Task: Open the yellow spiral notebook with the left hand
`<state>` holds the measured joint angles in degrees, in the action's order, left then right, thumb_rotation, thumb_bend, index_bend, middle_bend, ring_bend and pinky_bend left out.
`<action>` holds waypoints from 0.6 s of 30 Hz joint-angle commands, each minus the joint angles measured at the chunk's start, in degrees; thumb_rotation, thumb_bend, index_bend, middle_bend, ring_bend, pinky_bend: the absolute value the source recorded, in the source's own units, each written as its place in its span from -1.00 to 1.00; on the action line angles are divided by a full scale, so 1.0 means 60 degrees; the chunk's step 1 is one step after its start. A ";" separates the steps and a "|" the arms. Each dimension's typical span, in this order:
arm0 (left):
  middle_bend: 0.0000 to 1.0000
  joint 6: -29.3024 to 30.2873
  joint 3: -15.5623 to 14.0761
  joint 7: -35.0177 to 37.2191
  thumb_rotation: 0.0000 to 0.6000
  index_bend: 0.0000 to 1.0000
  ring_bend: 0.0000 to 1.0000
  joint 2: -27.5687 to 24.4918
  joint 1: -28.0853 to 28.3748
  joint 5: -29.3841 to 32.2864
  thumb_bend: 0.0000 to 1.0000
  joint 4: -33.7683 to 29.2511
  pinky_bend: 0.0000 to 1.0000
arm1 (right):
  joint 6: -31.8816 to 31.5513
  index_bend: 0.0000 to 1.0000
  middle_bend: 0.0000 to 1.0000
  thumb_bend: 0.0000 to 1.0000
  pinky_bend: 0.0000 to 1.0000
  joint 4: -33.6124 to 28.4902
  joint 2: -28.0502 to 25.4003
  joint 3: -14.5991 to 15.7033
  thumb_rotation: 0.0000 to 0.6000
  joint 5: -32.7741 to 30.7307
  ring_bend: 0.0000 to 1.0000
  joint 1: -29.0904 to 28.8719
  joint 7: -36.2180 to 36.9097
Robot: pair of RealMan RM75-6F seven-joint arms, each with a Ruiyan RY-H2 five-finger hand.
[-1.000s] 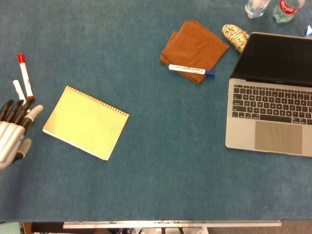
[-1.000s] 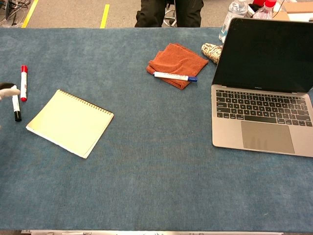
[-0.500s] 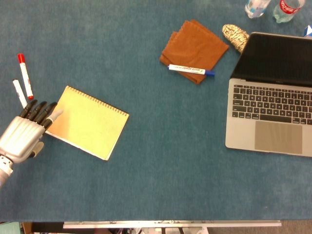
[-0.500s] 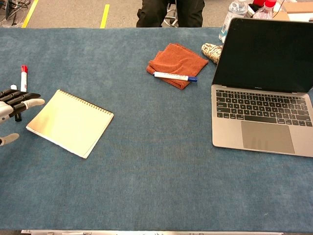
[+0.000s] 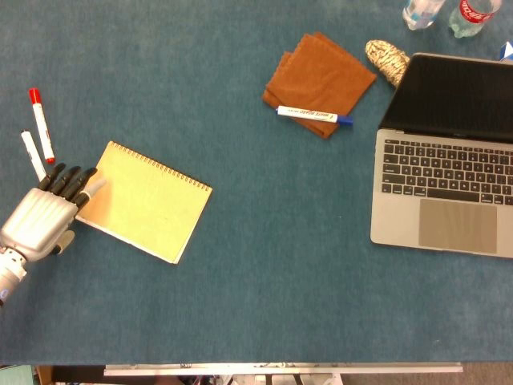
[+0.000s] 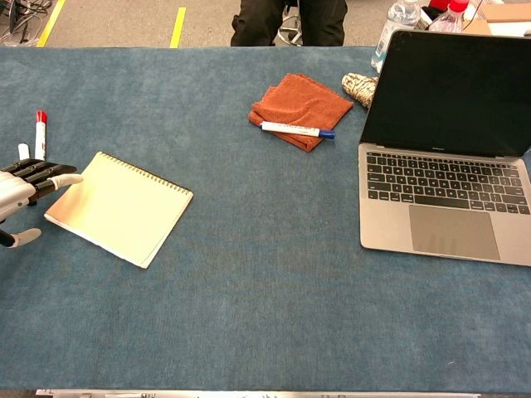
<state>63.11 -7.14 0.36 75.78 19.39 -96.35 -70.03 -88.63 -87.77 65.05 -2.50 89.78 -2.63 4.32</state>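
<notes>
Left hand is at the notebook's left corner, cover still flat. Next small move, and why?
Probably slip the fingertips under the cover's free edge and lift. The yellow notebook lies closed, spiral on its far edge, and the left hand is open at its left corner, gripping nothing.

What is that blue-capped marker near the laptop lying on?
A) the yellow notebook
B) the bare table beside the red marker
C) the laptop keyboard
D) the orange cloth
D: the blue-capped marker lies across the lower edge of the folded orange cloth, left of the laptop and far from the yellow notebook.
</notes>
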 commanded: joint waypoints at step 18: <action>-1.00 0.0093 -0.0076 0.0723 1.00 -1.00 -1.00 0.0842 0.0234 0.0059 -0.41 0.1169 -1.00 | -0.0017 -0.72 -0.65 -0.62 -0.64 -0.0075 -0.0028 -0.0002 1.00 0.0000 -0.80 0.0027 -0.0071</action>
<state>63.63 -7.60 4.63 80.78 20.74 -95.98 -63.06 -88.74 -88.22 64.88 -2.51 89.78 -2.47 3.89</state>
